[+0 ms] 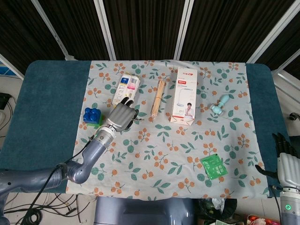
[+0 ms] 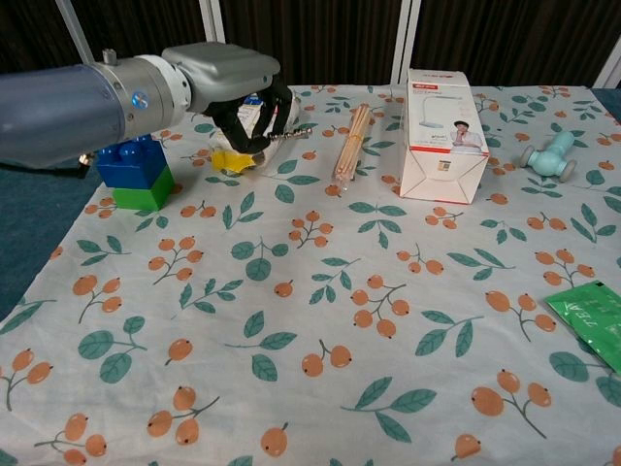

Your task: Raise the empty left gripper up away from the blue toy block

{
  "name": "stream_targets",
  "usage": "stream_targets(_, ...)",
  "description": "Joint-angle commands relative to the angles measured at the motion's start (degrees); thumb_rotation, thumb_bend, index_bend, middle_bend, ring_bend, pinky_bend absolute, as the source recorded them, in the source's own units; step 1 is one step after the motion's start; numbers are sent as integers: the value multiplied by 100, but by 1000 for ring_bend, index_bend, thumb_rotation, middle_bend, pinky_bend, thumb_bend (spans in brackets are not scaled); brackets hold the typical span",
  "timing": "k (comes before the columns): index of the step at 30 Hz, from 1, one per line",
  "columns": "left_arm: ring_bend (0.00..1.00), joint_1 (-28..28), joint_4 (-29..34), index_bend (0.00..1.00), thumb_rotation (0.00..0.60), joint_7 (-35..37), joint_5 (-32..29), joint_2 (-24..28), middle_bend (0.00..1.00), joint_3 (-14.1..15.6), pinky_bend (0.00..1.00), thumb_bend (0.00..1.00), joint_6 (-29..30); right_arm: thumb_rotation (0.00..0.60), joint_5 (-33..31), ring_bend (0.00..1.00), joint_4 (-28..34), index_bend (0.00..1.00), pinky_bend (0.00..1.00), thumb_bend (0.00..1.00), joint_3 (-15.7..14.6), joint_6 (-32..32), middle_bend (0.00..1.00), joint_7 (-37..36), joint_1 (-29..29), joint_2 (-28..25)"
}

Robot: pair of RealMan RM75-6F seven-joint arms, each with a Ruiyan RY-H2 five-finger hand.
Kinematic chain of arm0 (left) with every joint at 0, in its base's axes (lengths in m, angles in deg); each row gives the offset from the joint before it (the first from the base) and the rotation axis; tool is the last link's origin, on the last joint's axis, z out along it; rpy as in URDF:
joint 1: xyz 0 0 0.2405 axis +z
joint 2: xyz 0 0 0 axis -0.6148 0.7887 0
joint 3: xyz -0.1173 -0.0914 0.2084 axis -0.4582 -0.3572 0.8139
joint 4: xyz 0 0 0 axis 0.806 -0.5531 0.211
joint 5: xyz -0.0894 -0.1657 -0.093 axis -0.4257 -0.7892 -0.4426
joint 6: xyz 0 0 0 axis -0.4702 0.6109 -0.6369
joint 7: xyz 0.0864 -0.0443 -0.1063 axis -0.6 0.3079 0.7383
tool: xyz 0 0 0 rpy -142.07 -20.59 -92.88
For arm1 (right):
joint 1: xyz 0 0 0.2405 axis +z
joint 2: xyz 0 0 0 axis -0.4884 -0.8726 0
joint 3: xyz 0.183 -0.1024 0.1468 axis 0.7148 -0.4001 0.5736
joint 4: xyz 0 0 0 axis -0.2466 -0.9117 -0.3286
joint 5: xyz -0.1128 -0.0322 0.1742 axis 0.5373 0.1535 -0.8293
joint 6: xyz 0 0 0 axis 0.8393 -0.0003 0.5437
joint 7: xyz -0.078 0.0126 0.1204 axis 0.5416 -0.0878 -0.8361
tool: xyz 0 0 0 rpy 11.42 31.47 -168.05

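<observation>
The blue toy block [image 1: 93, 116] stands on the floral cloth at the left, stacked on a green block [image 2: 142, 186]; in the chest view the blue block [image 2: 129, 159] is in plain sight. My left hand [image 2: 238, 85] hangs in the air to the right of the block, well above the cloth and apart from it. Its fingers curve loosely downward with a gap to the thumb, and it holds a small silver metal part. In the head view the left hand [image 1: 120, 116] shows beside the block. My right hand [image 1: 286, 157] rests at the table's right edge with fingers spread, holding nothing.
A white snack pack [image 1: 127, 88] lies just behind the left hand. Wooden sticks [image 1: 159, 96], a white lamp box [image 1: 186, 95] and a teal toy [image 1: 220, 105] line the far side. A green sachet [image 1: 213, 166] lies at the near right.
</observation>
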Motion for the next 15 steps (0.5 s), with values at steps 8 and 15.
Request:
stream_targets(8, 171, -184, 967, 533, 600, -79, -60, 640, 560, -198, 136, 420, 257, 600, 1, 114, 34, 29, 141, 15, -7, 0, 55, -11, -8, -10)
stream_targets(15, 171, -611, 892, 533, 600, -177, -353, 414, 559, -467, 136, 420, 312, 600, -7, 114, 28, 29, 141, 16, -4, -3, 55, -19, -7, -12)
